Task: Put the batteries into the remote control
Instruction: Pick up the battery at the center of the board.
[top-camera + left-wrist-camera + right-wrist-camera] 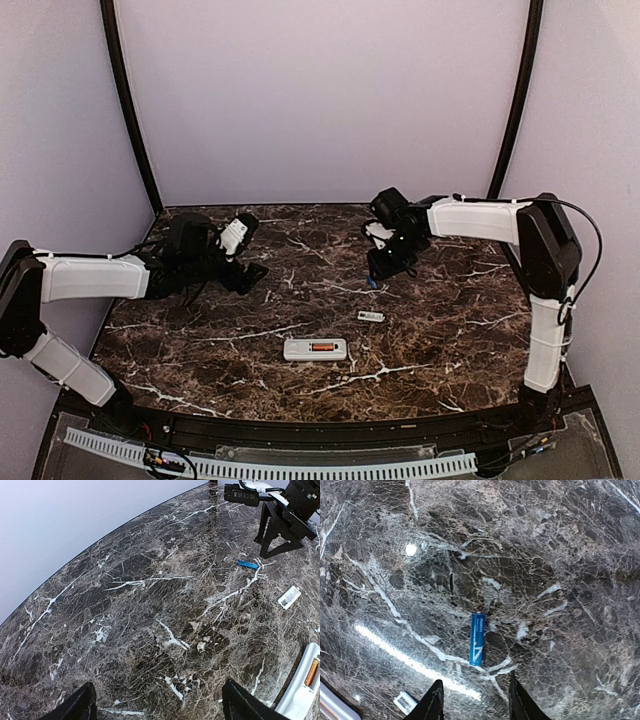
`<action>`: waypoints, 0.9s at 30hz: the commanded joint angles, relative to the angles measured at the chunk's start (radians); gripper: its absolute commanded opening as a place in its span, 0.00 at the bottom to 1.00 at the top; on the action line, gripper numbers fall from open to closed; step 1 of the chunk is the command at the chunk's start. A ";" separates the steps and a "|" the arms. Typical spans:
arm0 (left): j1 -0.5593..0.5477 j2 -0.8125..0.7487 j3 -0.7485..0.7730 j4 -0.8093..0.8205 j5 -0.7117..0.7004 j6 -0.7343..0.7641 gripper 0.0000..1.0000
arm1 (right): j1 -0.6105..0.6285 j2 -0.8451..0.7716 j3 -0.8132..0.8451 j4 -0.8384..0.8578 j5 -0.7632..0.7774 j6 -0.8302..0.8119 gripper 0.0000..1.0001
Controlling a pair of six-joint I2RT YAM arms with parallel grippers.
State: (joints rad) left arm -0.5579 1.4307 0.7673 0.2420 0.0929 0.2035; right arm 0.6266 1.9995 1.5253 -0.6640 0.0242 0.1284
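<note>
The white remote control (315, 349) lies back-up near the table's front middle, with the orange battery (322, 347) seated in its open bay; the left wrist view shows the remote (303, 685) and that orange cell (312, 672) too. A blue battery (477, 638) lies flat on the marble, just ahead of my right gripper (476, 701), whose jaws are open with nothing between them. From above, that blue battery (372, 283) sits right under the right gripper (381, 266). My left gripper (160, 707) hangs wide open and holds nothing, over bare marble at the left (248, 274).
A small white cover piece (371, 316) lies between the blue battery and the remote, also in the right wrist view as a cover piece (406, 702). The dark marble table (200, 340) ends at pale walls behind and a cable rail at the front.
</note>
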 commanded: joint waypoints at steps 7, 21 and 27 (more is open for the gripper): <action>0.010 -0.004 -0.009 0.017 0.018 -0.013 0.86 | 0.013 0.085 0.007 0.033 0.026 0.114 0.40; 0.010 0.002 -0.007 0.017 0.013 -0.006 0.86 | 0.022 0.194 0.111 -0.021 0.132 0.059 0.31; 0.010 0.010 0.000 0.016 0.016 -0.007 0.86 | 0.029 0.210 0.137 -0.035 0.150 0.034 0.25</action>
State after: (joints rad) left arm -0.5533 1.4353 0.7677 0.2535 0.1001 0.1978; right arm 0.6449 2.1712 1.6264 -0.6636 0.1360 0.1844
